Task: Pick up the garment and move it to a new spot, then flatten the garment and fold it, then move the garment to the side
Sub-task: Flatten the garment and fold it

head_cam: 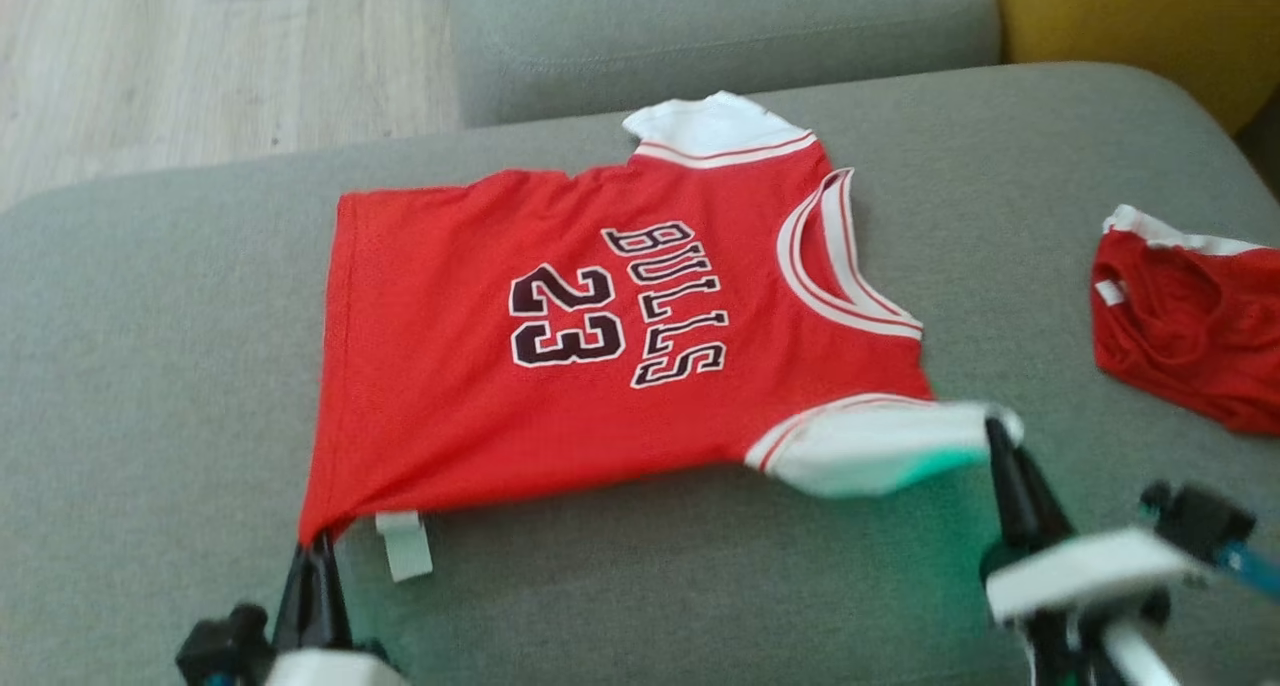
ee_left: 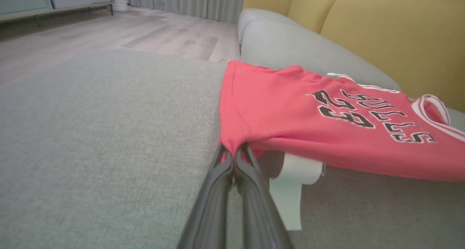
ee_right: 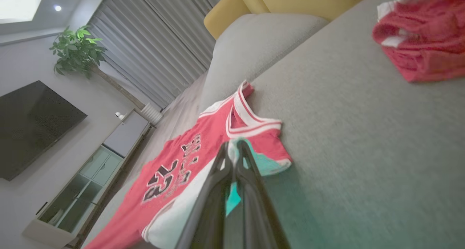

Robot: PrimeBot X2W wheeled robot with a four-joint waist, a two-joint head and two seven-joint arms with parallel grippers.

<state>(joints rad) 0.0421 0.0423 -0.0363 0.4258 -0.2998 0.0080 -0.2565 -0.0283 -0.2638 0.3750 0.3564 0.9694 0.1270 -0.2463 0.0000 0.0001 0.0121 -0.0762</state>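
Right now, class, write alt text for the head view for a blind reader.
A red Bulls 23 jersey lies spread on a grey cushion, left hand pinching its hem corner, right hand its white sleeve.

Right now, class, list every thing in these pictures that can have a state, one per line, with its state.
red jersey, spread print-up on the grey cushion, near edge lifted.
left gripper, shut on the jersey's hem corner.
right gripper, shut on the jersey's white sleeve.
care tag, hanging from the near side edge.
second red garment, crumpled, untouched.
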